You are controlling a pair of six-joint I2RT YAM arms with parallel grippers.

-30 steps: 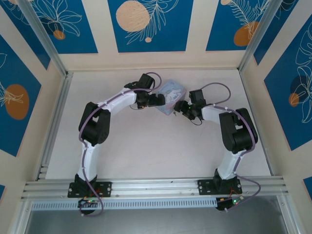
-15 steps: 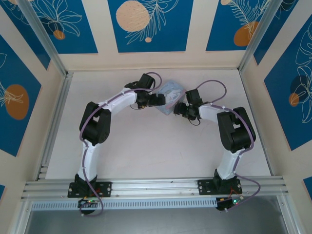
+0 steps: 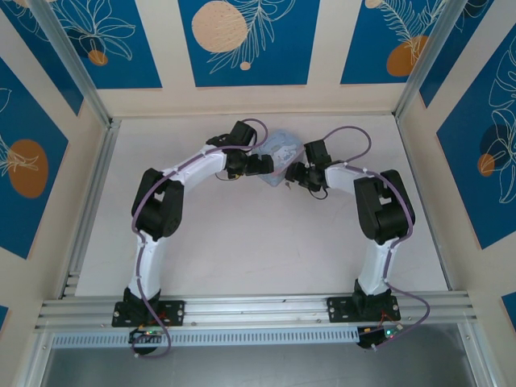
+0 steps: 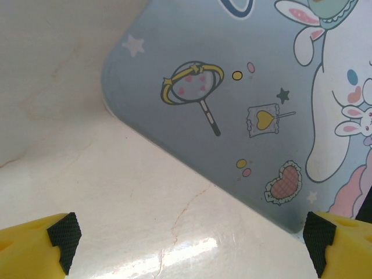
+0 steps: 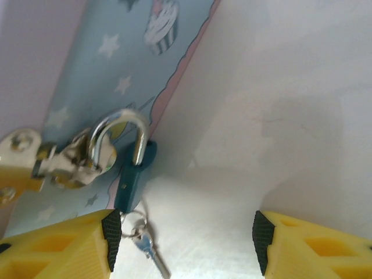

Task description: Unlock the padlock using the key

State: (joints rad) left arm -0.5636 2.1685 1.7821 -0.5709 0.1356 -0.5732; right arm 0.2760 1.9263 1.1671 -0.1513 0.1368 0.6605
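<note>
Now right gripper (image 5: pixel 187 235) gapes empty by the padlock (image 5: pixel 129 170) (key (image 5: pixel 152 251) just beside); left gripper (image 4: pixel 190 239) spread wide

Lab test cell (aluminium rails (image 3: pixel 258 310), printed wall panels (image 3: pixel 274 64)).

Pale table (image 3: pixel 242 242), cartoon-printed blue tin (image 4: pixel 232 104) lying on it, small key (image 5: pixel 150 251) beside tin

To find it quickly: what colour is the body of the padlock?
The padlock is dark blue, with a shiny silver shackle; the right wrist view shows it best.
</note>
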